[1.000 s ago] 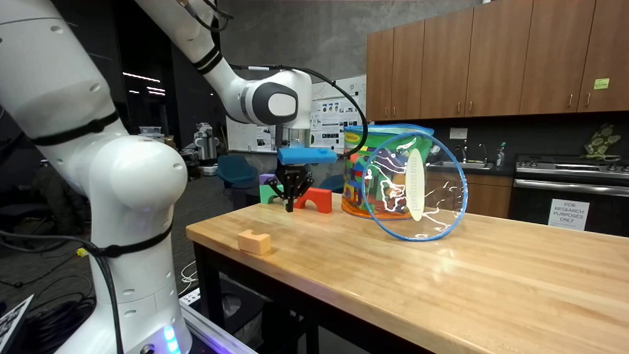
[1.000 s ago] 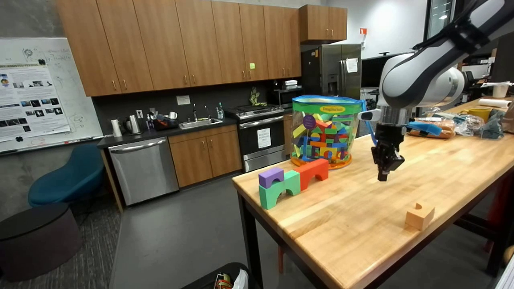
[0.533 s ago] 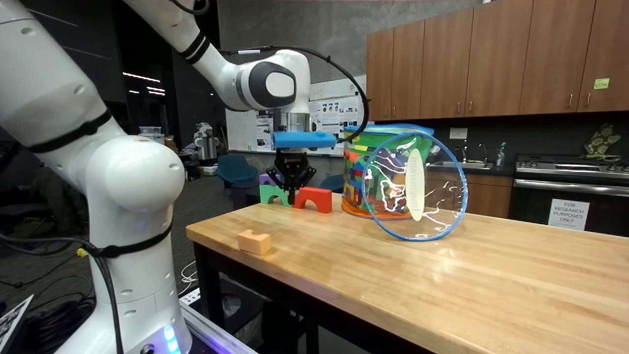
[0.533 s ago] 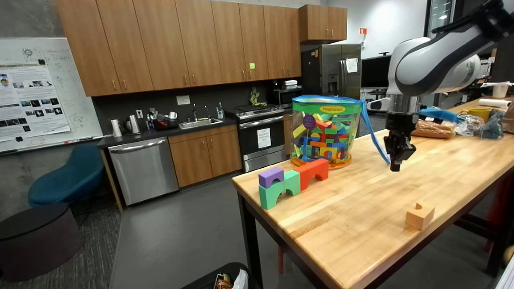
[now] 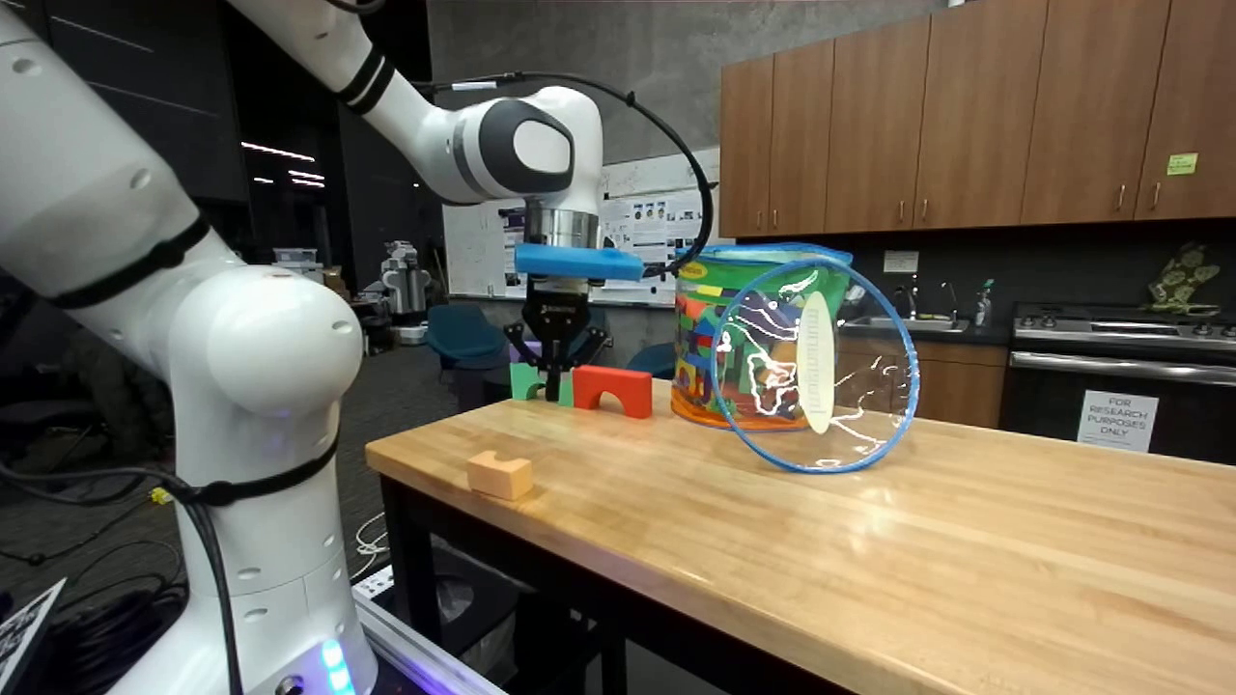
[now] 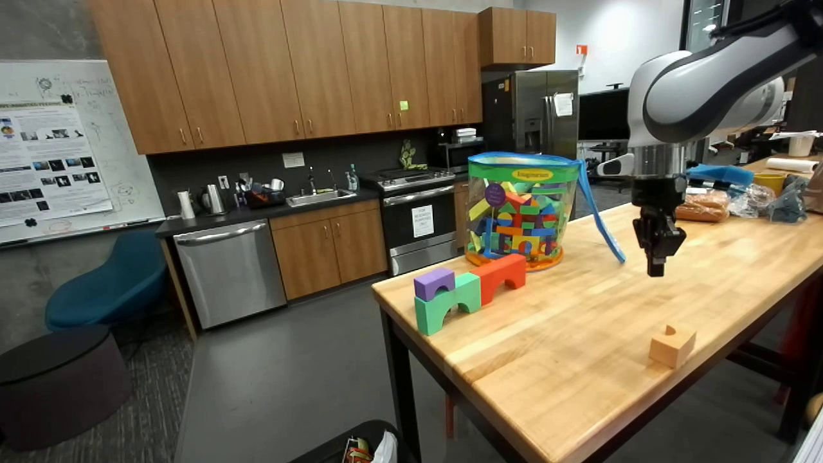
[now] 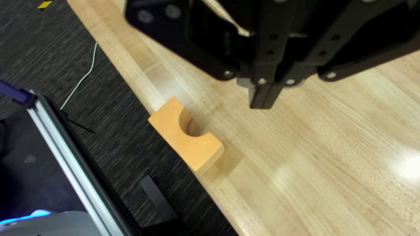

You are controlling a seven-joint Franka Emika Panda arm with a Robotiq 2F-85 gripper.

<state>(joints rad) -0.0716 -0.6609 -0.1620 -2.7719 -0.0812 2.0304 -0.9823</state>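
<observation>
While gripper (image 7: 262,102) hovers, tub (image 6: 498,172) (“Imaginarium”) stands.

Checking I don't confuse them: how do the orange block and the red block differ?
The orange block is smaller than the red block. The orange block lies flat, its notch opening sideways; the red block stands, its arch opening downward. Both have a rounded cutout and rest on the table.

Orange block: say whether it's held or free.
Free: the wrist view shows the orange block on the tabletop, apart from the shut pincer.
</observation>
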